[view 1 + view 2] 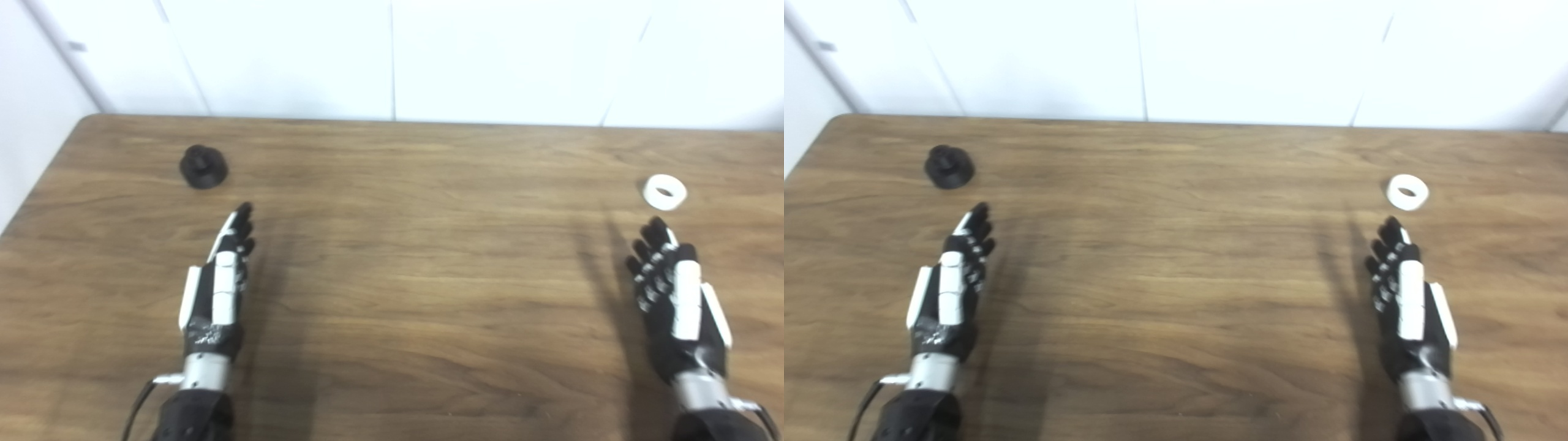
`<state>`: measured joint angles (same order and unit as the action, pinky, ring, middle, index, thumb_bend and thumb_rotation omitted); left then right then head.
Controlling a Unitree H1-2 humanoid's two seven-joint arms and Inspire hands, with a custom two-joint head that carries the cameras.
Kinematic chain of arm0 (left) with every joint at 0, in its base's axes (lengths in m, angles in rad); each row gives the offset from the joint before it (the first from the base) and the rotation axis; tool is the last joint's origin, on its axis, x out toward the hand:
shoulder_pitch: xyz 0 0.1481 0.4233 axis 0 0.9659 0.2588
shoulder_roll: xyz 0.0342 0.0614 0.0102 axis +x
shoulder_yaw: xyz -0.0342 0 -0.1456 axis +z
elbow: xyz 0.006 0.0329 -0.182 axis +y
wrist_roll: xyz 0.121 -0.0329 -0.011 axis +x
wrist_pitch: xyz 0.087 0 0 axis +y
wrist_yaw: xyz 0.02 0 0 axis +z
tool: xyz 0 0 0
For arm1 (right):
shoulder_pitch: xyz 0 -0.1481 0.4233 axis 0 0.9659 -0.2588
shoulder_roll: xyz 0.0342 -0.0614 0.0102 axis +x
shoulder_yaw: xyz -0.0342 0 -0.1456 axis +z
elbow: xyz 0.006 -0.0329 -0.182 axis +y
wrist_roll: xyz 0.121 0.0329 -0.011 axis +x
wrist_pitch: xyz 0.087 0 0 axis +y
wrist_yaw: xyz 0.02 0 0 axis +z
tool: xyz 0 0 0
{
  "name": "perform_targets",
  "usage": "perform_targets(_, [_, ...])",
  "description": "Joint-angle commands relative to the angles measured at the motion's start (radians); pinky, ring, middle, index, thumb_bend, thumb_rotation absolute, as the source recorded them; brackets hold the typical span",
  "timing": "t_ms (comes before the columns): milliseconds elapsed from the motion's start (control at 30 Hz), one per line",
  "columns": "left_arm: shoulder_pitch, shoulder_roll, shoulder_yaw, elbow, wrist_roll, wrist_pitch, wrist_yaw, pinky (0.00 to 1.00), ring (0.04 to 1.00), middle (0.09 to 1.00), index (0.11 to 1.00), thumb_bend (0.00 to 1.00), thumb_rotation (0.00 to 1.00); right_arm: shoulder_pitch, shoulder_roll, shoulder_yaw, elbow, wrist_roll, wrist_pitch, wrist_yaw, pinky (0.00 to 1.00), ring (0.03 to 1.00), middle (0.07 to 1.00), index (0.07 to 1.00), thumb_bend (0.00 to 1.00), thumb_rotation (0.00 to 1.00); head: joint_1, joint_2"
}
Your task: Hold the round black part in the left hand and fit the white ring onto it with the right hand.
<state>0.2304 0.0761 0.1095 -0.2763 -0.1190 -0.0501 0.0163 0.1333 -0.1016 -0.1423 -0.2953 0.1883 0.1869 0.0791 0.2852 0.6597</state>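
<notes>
The round black part (203, 166) stands on the wooden table at the far left, with a small knob on top. A white ring (664, 192) lies flat at the far right. My left hand (222, 282) hovers over the table just nearer than the black part, fingers stretched out and close together, holding nothing. Its fingertips stop short of the part. My right hand (674, 294) is likewise open and empty, its fingertips a short way in front of the white ring without touching it.
The wooden table (416, 257) runs to a white wall at the back. Its left edge (43, 177) slants close to the black part. Both arms cast long shadows on the wood between the hands.
</notes>
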Motion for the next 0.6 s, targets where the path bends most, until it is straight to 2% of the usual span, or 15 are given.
perform_targets(0, [0.045,-0.051,-0.008,-0.004,0.015,-0.038,0.015,1.00,1.000,0.980,0.936,0.55,0.95,0.014,-0.024,-0.006,-0.001,0.010,-0.051,0.016,1.00,1.000,1.000,1.000,0.41,1.00,0.003,-0.002])
perform_targets(267, [0.048,-0.060,-0.036,0.029,0.020,-0.090,0.031,1.00,1.000,0.972,0.930,0.46,0.95,0.017,-0.028,-0.004,0.005,0.011,-0.063,0.027,1.00,1.000,1.000,1.000,0.40,1.00,0.061,-0.064])
perform_targets(500, [0.049,-0.064,-0.056,0.055,0.030,-0.106,0.040,1.00,1.000,0.980,0.943,0.44,0.99,0.018,-0.036,0.001,0.011,0.016,-0.075,0.047,1.00,1.000,1.000,1.000,0.39,1.00,0.086,-0.104])
perform_targets(567, [0.048,-0.065,-0.061,0.064,0.033,-0.114,0.044,1.00,1.000,0.984,0.948,0.43,1.00,0.018,-0.039,0.003,0.017,0.015,-0.082,0.053,1.00,1.000,1.000,1.000,0.42,1.00,0.091,-0.116])
